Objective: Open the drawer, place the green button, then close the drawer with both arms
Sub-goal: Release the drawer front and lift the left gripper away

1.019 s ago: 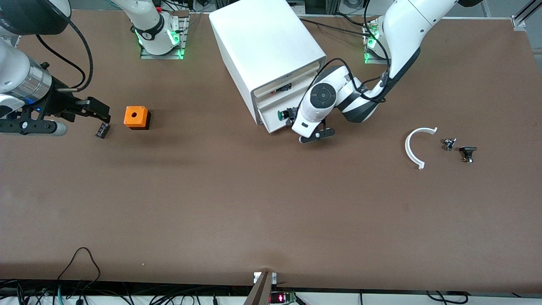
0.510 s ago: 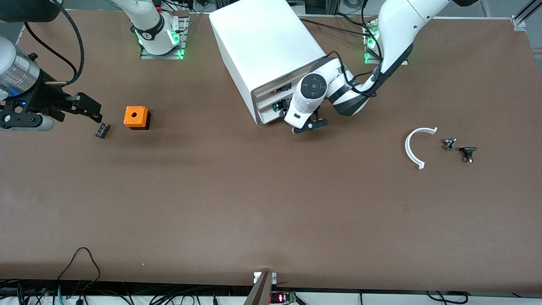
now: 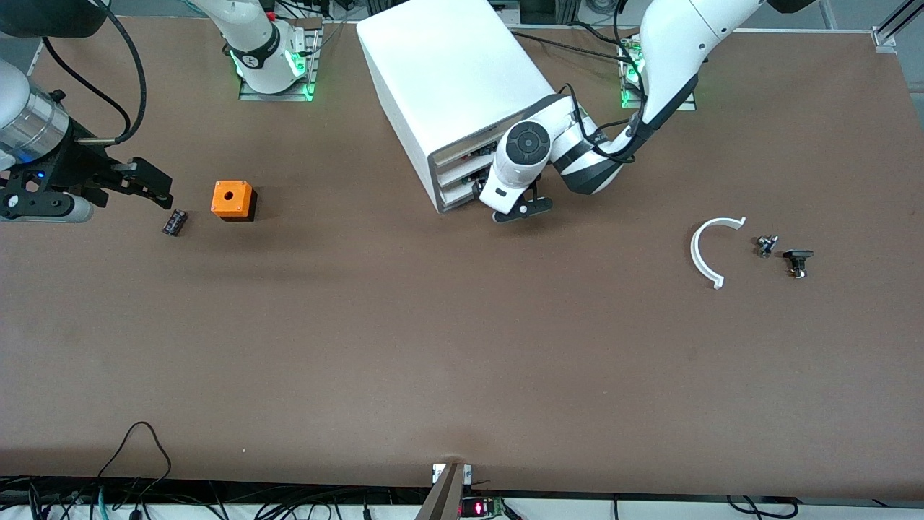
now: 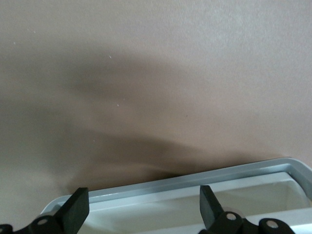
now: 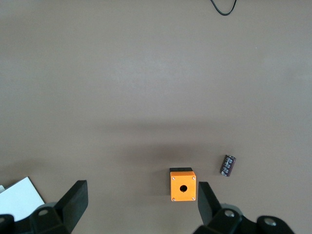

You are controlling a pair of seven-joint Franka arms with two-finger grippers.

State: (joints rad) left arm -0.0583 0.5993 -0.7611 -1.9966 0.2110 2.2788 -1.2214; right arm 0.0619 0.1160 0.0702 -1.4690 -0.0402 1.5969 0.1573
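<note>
Centrally, near the top of the front view, a smooth white boxy cabinet [image 3: 455,79] is seen on the matte brown table [image 3: 433,347]. Its lowest drawer [image 3: 462,193] appears pushed nearly flush; the button cannot be made out, presumably hidden inside. The left gripper [image 3: 514,209] is pressed against the drawer front, its fingers [image 4: 75,209] spread wide with nothing held; a pale grey rounded rim is shown between them in the left wrist view. At the frame's left edge, the right gripper [image 3: 155,189] hangs open and empty beside a small black ribbed cylinder [image 3: 174,222] and an orange cube with a round hole [image 3: 232,200]. A curved white strip [image 3: 704,250] lies at the right.
</note>
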